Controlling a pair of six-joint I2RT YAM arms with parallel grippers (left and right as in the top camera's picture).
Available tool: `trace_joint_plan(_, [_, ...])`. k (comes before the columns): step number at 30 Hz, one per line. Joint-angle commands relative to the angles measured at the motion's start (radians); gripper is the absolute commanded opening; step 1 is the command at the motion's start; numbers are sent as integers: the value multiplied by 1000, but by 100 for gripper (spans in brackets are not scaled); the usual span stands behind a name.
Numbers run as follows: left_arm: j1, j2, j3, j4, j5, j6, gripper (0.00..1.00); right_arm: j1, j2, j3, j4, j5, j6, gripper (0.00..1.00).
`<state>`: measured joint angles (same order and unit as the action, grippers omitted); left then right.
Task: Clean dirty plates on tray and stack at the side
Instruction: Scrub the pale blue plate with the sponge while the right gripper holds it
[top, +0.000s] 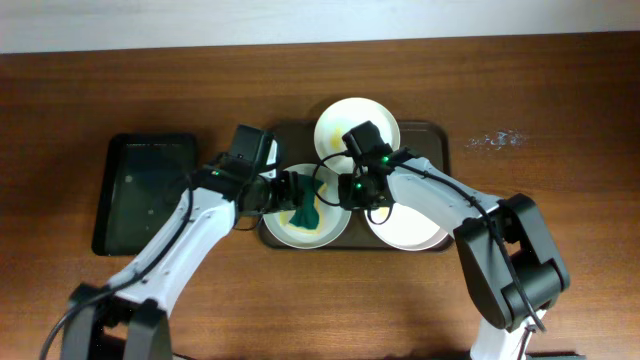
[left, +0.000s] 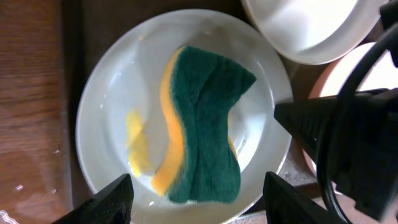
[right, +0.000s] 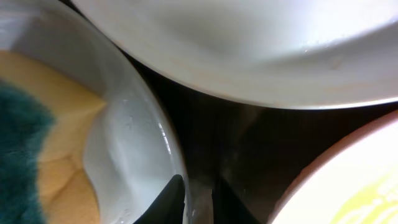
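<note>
The dark brown tray (top: 438, 135) holds three white plates. The near left plate (top: 335, 228) carries a green and yellow sponge (top: 305, 212) and a yellow smear (left: 137, 140); the sponge (left: 205, 130) lies loose in this plate (left: 112, 93). My left gripper (left: 196, 205) is open just above the plate, its fingers wide on either side of the sponge's near end. My right gripper (right: 198, 200) is shut on this plate's right rim (right: 134, 124). The far plate (top: 357, 115) has a yellow smear. The right plate (top: 410, 232) has a yellow smear (right: 373, 199).
A smaller black tray (top: 145, 190) lies on the wooden table to the left of the brown tray. A few white specks (top: 495, 140) lie on the table to the right. Both arms cross over the middle of the brown tray.
</note>
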<state>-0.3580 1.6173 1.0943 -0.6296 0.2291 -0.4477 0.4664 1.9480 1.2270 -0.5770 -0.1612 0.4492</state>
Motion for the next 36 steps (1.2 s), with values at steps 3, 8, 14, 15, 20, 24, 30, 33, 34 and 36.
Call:
trace_joint_plan(3, [-2,54,2,24,23,25,57,5,42,8,3,12,5,5])
trace_joint_plan(8, [-26,121,2,84,31,31,45,5,42,8,9,-3,5,4])
trace_joint_plan(14, [-58,255,2,174,29,31,45,5,42,8,9,-3,1,4])
trace_joint_plan(15, [-58,268,2,173,15,31,43,5,42,8,9,-3,1,4])
trace_joint_plan(20, [-58,274,11,95,-390,30,0,4,42,8,9,-2,1,4])
trace_joint_plan(24, [-58,227,81,7,-604,30,0,4,42,8,8,16,1,4])
trace_joint_plan(30, [-58,80,98,51,-335,-33,0,4,42,8,13,16,1,4])
trace_joint_plan(33, [-60,125,72,79,-148,-39,0,4,42,8,16,16,2,4])
trace_joint_plan(34, [-60,146,63,79,-146,-63,0,4,42,8,16,16,2,4])
trace_joint_plan(36, [-61,234,50,82,-143,-87,0,4,42,8,16,16,2,4])
